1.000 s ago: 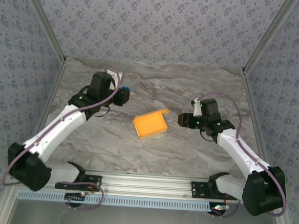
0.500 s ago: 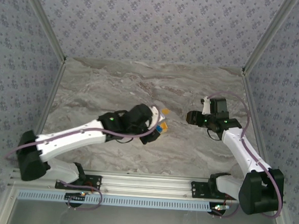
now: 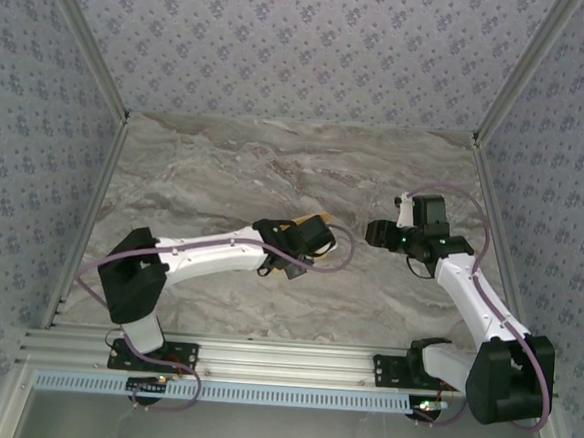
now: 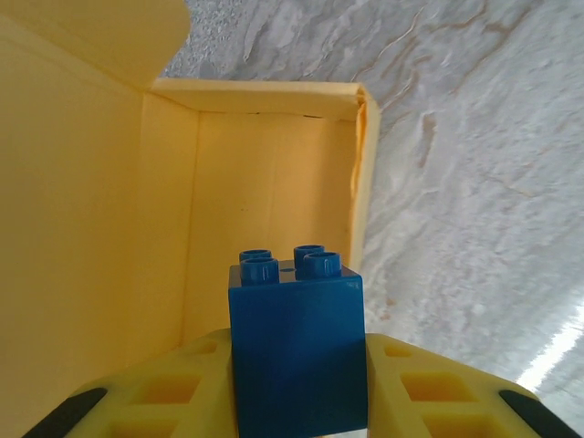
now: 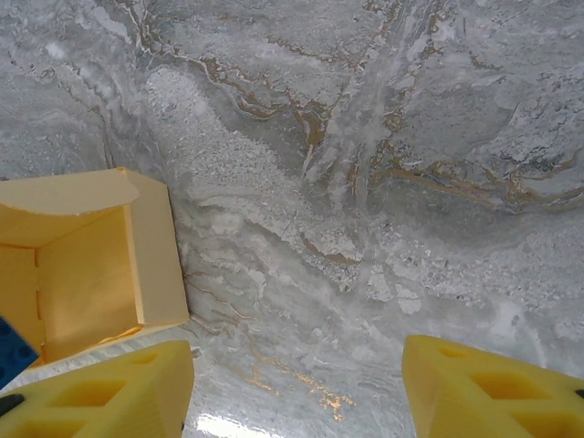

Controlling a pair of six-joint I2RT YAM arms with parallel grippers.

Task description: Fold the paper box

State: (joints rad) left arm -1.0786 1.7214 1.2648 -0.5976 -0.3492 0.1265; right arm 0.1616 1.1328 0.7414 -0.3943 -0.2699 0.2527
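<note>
From overhead, I see my left hand (image 3: 300, 248) reached out to the middle of the worktop (image 3: 206, 163). It hangs directly over the paper box (image 3: 308, 220), of which I can make out just yellow edges poking out around the hand. My right hand (image 3: 373, 232) sits off to the box's right, apart from it and pointed toward it.

On the left wrist camera, the hand is clamped on a blue brick (image 4: 297, 310), studs facing away from me. Just beyond the brick lies the box, open, its inner walls and floor showing, with a flap standing up on the hand's left.

On the right wrist camera, the hand's jaws stand wide apart with nothing but bare marble between them. The open box lies ahead and to the left of this hand, near its left finger, and a corner of the blue brick shows at the left edge.
</note>
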